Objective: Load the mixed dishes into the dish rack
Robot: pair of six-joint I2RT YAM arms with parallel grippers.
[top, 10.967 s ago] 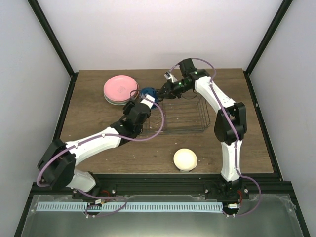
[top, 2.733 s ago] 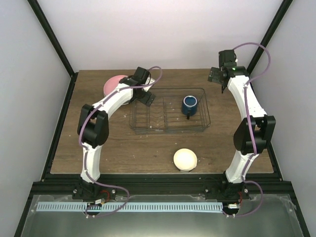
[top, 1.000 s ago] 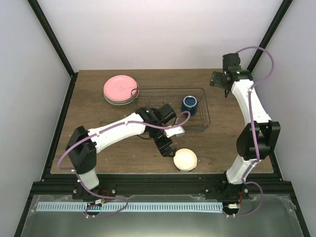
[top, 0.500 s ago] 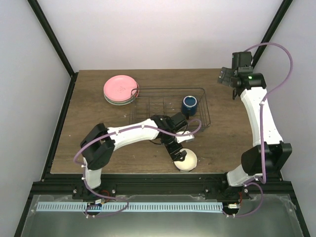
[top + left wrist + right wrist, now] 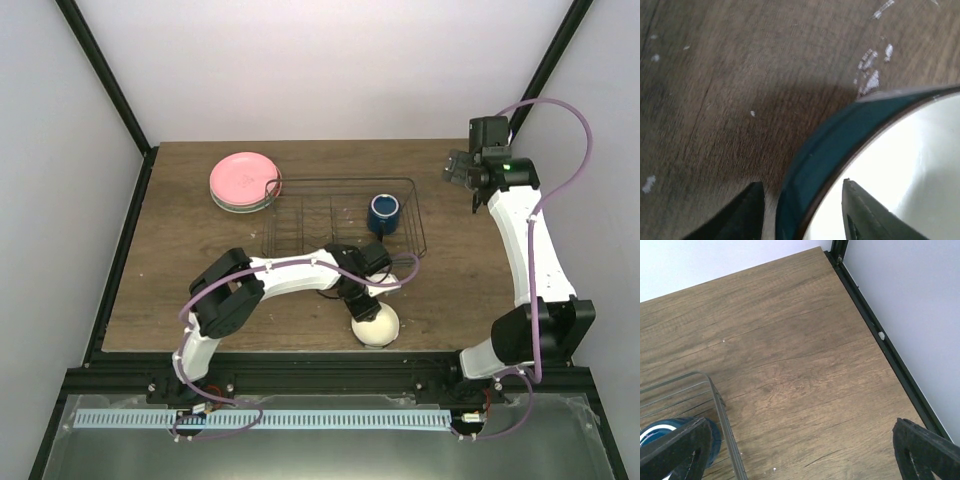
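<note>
Narrowing, the left gripper (image 5: 802, 200) straddles the cream bowl (image 5: 378, 326) rim, not yet pinching; racking it comes next.

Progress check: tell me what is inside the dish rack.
Only the dark blue mug shows inside the dish rack, toward its right end. The left arm hides part of the rack's near edge.

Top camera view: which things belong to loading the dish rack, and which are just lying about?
Job: dish rack, dark blue mug inside it, cream bowl at the left gripper, pink plate.
Not the job: wooden table, black frame.
</note>
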